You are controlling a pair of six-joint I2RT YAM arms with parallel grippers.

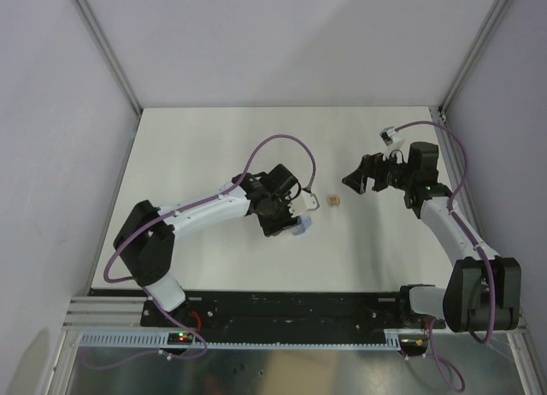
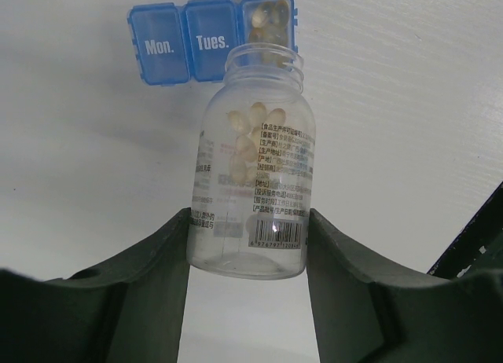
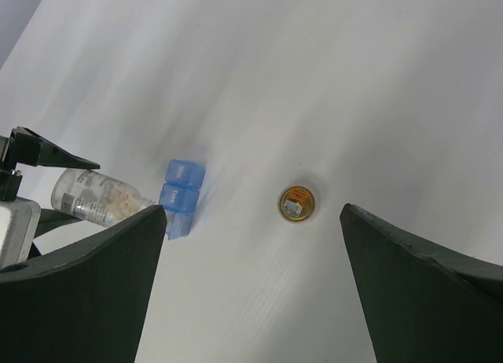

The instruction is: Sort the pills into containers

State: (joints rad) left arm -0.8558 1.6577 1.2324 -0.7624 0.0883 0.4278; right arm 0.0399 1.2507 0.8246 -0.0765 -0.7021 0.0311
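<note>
**At the open end cell, the bottle mouth is lined up**

Left gripper (image 2: 249, 221) is partly closed on the clear bottle (image 2: 251, 166), clamping its base end with the mouth pointing away from the wrist. Pale pills (image 2: 255, 123) lie inside the bottle. A few sit in the open cell of the blue pill organiser (image 2: 189, 41), beside "Tues."

The strip lies crosswise to the bottle's long axis, and the mouth overlaps that end cell (whether they touch I cannot tell). A steeper tilt would likely decide the pour.

Right gripper (image 3: 253, 214) hangs spread wide and empty, just beyond the small cap (image 3: 298, 203), so the right arm is nearer to it.
</note>
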